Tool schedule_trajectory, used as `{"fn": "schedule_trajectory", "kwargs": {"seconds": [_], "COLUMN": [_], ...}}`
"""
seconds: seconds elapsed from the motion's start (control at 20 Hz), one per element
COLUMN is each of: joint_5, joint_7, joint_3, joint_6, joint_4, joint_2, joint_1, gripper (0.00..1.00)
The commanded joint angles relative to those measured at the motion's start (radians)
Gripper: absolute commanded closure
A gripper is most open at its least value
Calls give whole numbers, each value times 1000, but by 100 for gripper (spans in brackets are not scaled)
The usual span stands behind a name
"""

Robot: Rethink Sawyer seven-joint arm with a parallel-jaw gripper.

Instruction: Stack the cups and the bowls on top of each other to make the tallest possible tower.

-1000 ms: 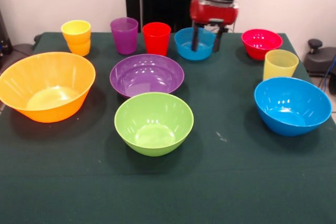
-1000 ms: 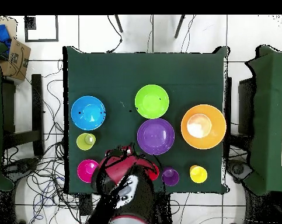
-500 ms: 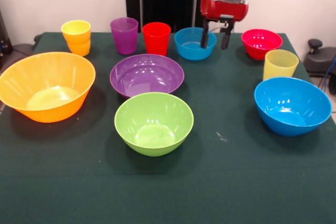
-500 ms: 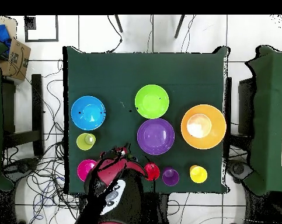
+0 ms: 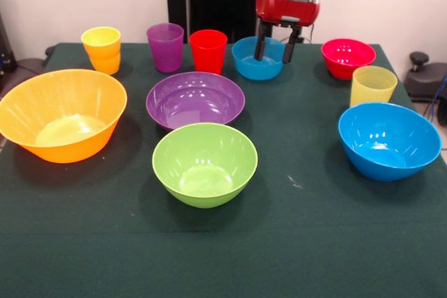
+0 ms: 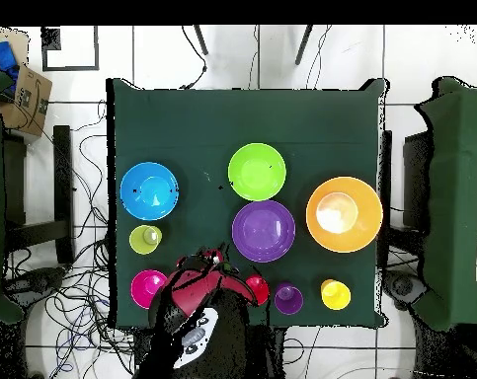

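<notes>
My gripper (image 5: 274,47) hangs open over the small translucent blue bowl (image 5: 249,61), one finger above its inside and the other past its right rim. In the back row stand the orange-yellow cup (image 5: 101,49), purple cup (image 5: 165,47), red cup (image 5: 208,51) and red-pink bowl (image 5: 348,57). The pale yellow cup (image 5: 372,86) is at the right. The large orange bowl (image 5: 61,114), purple bowl (image 5: 195,100), green bowl (image 5: 204,164) and blue bowl (image 5: 389,140) sit apart on the cloth. In the overhead view the arm (image 6: 198,321) hides the small blue bowl.
The dark green table (image 5: 293,242) has bare cloth along its front edge. Beside the table lie cables on the floor (image 6: 84,168), and a cardboard box (image 6: 23,94) sits off to one side.
The gripper rose a little over the small blue bowl, swung toward the red-pink bowl, and has now come back over the blue bowl's right rim. It stayed open. No bowl or cup moved.
</notes>
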Motion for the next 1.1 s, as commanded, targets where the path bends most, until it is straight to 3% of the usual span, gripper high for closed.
{"fn": "schedule_trajectory", "kwargs": {"seconds": [0.05,1.1], "joint_5": [52,56], "joint_7": [123,119], "joint_3": [46,46], "joint_6": [-1,6], "joint_4": [-58,-61], "joint_2": [43,43], "joint_1": [4,12], "gripper": [0,0]}}
